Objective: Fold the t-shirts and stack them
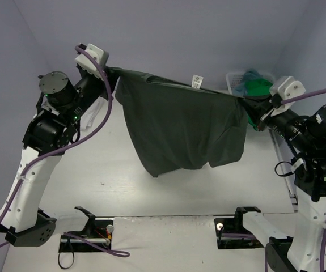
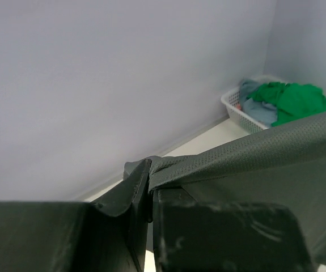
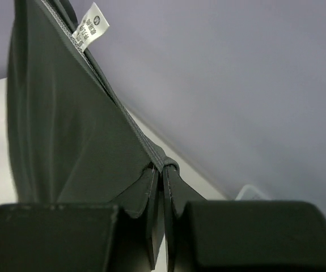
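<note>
Left pincer (image 1: pixel 107 69), upper left of the overhead view: jaws closed tight on one top corner of the dark grey shirt (image 1: pixel 180 124). In the left wrist view the stitched edge comes out from between the two fingers and runs off to the right. Right pincer (image 1: pixel 248 103), right of centre in the overhead view: jaws likewise closed, pinching the opposite top corner. In its own wrist view the seam meets the fingertips at lower centre.

The shirt hangs stretched between the two pincers, its top edge sloping down from left to right and its body drooping in folds over the white table (image 1: pixel 94 175). Whether the lower edge touches the table cannot be told.

A white label (image 3: pixel 90 28) stands up from the top edge. It carries a round mark and lines of print too small to read.

Upper right of the overhead view: a white basket (image 1: pixel 235 79) holds a bunched green shirt (image 1: pixel 259 86) and a teal-blue shirt (image 2: pixel 259 110).
</note>
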Action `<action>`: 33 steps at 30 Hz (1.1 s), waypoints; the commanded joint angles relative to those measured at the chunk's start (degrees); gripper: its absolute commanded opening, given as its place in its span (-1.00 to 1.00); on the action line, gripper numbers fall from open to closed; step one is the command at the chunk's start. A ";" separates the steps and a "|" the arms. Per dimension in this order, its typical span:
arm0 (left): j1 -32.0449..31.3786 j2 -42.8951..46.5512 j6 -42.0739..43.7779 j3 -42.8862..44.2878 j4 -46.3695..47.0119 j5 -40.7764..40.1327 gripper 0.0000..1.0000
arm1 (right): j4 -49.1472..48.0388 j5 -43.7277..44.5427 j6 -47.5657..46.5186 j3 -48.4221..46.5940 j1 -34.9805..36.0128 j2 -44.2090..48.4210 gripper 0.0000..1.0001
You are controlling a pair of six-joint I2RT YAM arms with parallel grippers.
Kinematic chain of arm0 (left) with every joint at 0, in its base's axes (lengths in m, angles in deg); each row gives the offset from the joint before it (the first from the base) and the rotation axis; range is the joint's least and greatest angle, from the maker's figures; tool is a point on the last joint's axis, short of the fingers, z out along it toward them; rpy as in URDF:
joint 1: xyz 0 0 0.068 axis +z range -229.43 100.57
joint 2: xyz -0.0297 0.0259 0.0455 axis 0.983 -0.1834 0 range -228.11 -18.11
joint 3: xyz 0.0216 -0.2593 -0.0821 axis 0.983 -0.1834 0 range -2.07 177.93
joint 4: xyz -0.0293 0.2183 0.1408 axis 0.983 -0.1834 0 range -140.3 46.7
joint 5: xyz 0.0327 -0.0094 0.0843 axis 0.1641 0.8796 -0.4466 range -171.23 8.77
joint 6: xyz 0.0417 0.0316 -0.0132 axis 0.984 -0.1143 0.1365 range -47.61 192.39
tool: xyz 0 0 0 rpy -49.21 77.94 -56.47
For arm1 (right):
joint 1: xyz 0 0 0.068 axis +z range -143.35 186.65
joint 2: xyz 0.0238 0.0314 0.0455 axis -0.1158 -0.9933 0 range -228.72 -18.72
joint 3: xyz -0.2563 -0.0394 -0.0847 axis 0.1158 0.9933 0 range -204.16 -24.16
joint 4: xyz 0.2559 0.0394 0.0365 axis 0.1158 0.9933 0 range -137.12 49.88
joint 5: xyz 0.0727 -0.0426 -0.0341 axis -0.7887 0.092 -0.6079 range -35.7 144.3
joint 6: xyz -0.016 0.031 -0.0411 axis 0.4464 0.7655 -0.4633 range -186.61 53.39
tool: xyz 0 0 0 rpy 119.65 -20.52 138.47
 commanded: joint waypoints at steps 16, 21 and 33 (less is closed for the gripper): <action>5.68 -7.79 6.28 10.01 7.20 -5.41 -1.00 | -9.12 12.52 3.47 -6.45 -0.53 -17.35 -1.00; 5.68 -10.09 5.42 14.57 6.86 -5.07 -1.00 | -10.26 12.25 4.17 -7.51 -0.53 -16.92 -1.00; 7.35 -0.26 3.22 12.74 5.01 -3.22 -1.00 | -4.20 9.45 2.94 -9.89 -0.80 -5.24 -1.00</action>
